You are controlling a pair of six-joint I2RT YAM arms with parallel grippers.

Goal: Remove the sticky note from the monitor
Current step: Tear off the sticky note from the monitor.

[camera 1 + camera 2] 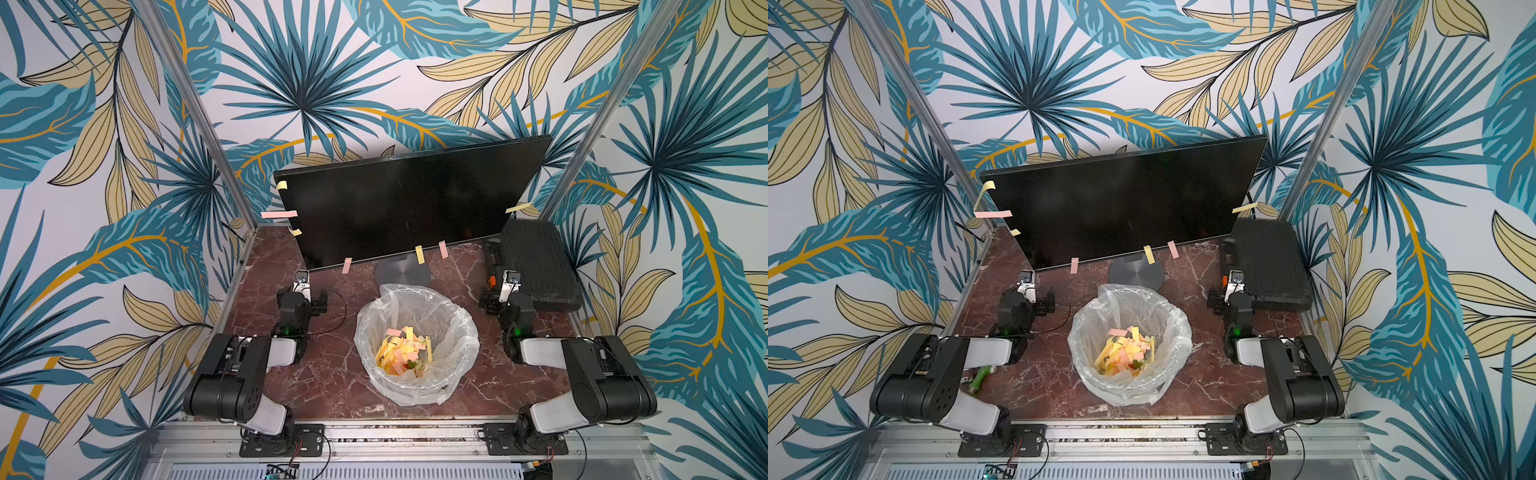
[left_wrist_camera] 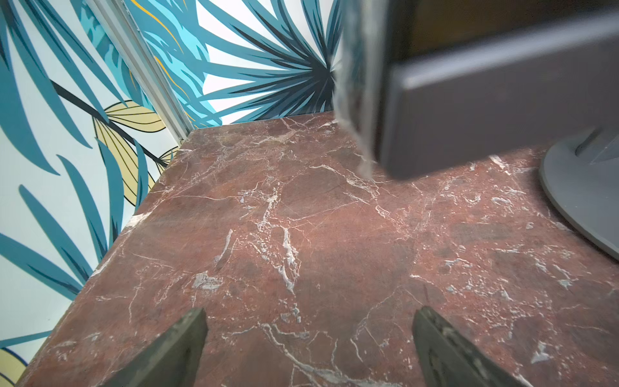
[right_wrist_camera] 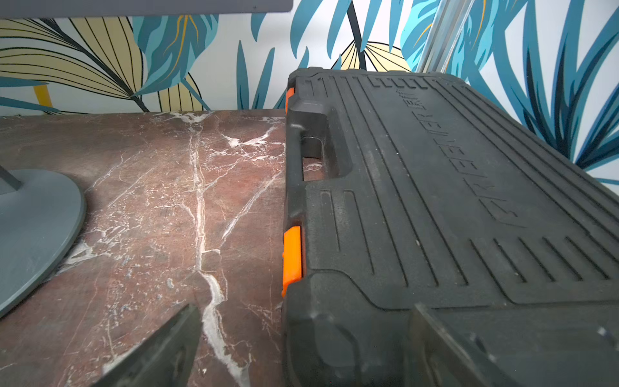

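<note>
At the back of the marble table point(image 1: 328, 374) stands the monitor point(image 1: 411, 208), with several sticky notes point(image 1: 420, 254) on its edges; a pink note point(image 1: 346, 265) on the bottom edge hangs nearest the left gripper point(image 1: 302, 278). Both arms sit low; the left gripper and the right gripper point(image 1: 510, 280) have jaws spread wide, holding nothing. I judge the reach is not yet begun. Next, one gripper must rise to a note's free end and pinch only paper.

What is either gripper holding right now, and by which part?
Nothing. The left gripper and right gripper both stand open and empty; pink and yellow sticky notes hang on the large black flat-panel monitor.
</note>
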